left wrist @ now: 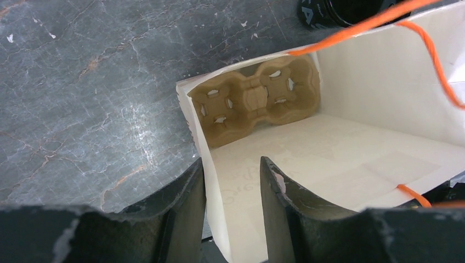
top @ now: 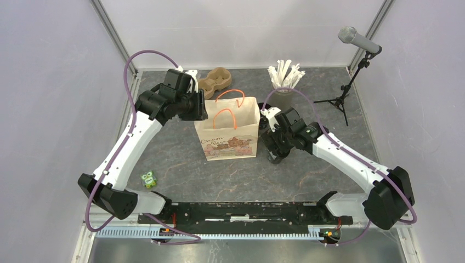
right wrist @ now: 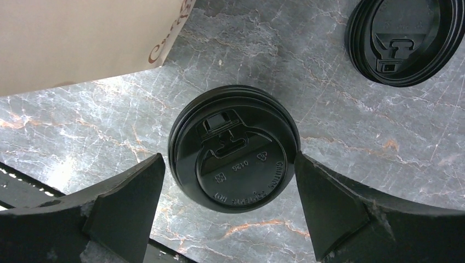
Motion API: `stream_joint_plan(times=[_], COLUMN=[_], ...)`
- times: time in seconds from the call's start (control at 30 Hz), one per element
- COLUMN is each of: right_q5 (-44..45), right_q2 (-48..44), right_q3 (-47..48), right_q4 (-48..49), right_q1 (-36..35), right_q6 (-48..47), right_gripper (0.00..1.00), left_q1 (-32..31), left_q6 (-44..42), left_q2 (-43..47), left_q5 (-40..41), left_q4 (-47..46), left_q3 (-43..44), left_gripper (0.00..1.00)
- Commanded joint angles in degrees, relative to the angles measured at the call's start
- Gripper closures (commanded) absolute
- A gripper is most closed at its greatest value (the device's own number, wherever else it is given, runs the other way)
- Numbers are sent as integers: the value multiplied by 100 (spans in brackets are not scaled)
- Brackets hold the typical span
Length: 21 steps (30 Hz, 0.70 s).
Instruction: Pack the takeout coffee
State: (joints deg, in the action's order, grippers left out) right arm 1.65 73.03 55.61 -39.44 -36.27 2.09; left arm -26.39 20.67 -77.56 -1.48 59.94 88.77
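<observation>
Takeout coffee (right wrist: 234, 148): It stood upright on the grey table (right wrist: 340, 126), just beside the paper bag (top: 230, 134). In the top view it was at the bag's 3 o'clock.
Right claw (right wrist: 229, 159): It was wide open, with one finger on each side of the lid. The finger at 3 o'clock looked like it touched the rim. The finger at 9 o'clock had a little gap. It held nothing.
Left claw (left wrist: 231, 160): It was partly open, with one finger outside the bag's wall and one inside. It did not look squeezed on the wall.
Step in hand: I think it was grabbing the cup.
How to do it well: The best way was to go lower and squeeze the cup's side, not the lid, because the lid could pop off. A soft squeeze was best, since a paper cup can squash. The cup had to stay upright, go up over the bag's top and miss the orange handles (left wrist: 356, 26).
Other cup (right wrist: 406, 38): It had the same black lid and stood apart, at the coffee's 1 o'clock. It was one not to bump.
Carrier (left wrist: 255, 98): This brown two-hole holder seemed to lie at the bottom of the bag.
Look of the coffee: It was small and round, and its black lid sat flat, with a sip flap and tiny raised letters. The lid hid the cup's body.
</observation>
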Motion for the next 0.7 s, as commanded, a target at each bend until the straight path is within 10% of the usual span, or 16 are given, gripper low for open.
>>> stream_joint_plan(times=[0.0, 0.67], right_q5=[65, 24], right_q2=[27, -296], right_q3=[-147, 53], right_q4=[147, 80], right_q1=[-20, -60], right_q6=[64, 279], right_gripper=[6, 6], left_q1=[-26, -31], left_q6=[-238, -225], left_q2=[152, 84], left_q5=[117, 123], left_q4=[-5, -15], left_q3=[132, 134], left_gripper=[53, 53])
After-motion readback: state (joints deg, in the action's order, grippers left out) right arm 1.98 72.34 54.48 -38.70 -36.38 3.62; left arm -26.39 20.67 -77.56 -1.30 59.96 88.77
